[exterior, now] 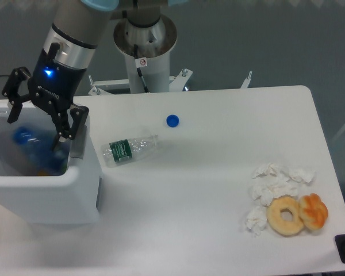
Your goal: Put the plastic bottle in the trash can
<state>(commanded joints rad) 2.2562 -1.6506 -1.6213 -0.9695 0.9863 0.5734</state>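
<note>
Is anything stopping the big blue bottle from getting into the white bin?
No. The plastic bottle already lies inside the trash can. The gripper hangs open above it, and nothing visible sits between them.

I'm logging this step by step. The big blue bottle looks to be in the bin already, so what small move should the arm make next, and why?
Probably lift the pincer straight up, clear of the trash can. Its jaws stand open above the bin, and the plastic bottle lies inside, apparently released. Rising first should avoid clipping the thick bin wall.
</note>
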